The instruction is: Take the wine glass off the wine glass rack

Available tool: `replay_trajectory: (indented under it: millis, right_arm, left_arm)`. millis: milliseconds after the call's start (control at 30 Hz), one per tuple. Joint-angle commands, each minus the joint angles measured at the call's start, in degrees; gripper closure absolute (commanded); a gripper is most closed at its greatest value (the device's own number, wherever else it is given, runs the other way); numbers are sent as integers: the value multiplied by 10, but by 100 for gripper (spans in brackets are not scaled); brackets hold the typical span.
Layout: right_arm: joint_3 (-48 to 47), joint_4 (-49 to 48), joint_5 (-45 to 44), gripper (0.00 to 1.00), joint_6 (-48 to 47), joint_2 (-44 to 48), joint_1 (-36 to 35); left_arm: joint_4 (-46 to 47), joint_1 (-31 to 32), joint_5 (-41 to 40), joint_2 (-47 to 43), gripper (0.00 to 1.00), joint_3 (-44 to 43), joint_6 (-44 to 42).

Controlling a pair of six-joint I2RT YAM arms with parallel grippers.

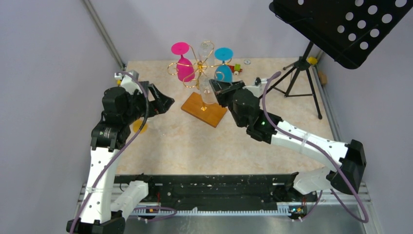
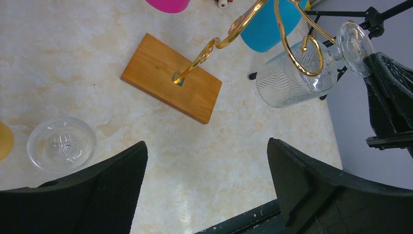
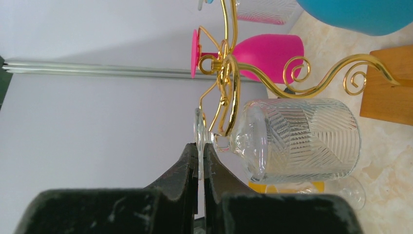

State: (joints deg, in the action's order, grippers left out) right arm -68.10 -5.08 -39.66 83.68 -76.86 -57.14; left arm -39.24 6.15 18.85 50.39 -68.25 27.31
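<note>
The wine glass rack (image 1: 198, 68) is gold wire with curled arms on a wooden base (image 1: 204, 108). A clear ribbed wine glass (image 1: 208, 90) hangs upside down from its near arm. In the right wrist view the glass (image 3: 302, 139) has its stem inside a gold curl (image 3: 228, 97). My right gripper (image 3: 200, 148) is shut on the rim of the glass's flat foot (image 3: 197, 124). In the top view the right gripper (image 1: 217, 89) sits right beside the glass. My left gripper (image 1: 168, 103) is open and empty, left of the base, over the table (image 2: 207, 146).
A pink glass (image 1: 182, 63) and a blue glass (image 1: 224, 66) hang on the rack's far arms. A clear glass (image 2: 61, 144) and a yellow one (image 1: 140, 126) stand on the table under my left arm. A black tripod music stand (image 1: 304, 68) is at the back right.
</note>
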Motion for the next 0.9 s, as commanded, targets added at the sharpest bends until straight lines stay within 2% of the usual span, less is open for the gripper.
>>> replay_trajectory:
  millis: [0, 200, 333, 400, 533, 867]
  right_arm:
    - [9, -56, 45, 100, 33, 49, 0]
    - [49, -63, 86, 100, 54, 84, 0]
    - [78, -82, 116, 100, 65, 114, 0]
    - [90, -95, 137, 100, 71, 127, 1]
    - [99, -109, 166, 100, 71, 158, 1]
    - [101, -166, 198, 100, 63, 208, -1]
  left_arm:
    - [32, 1, 18, -2, 4, 6, 9]
    - [43, 1, 52, -8, 4, 20, 23]
    - [82, 1, 105, -17, 4, 43, 70]
    - [141, 1, 161, -23, 3, 71, 123]
    - [300, 3, 244, -35, 3, 140, 283]
    - [552, 21, 237, -60, 1, 219, 548]
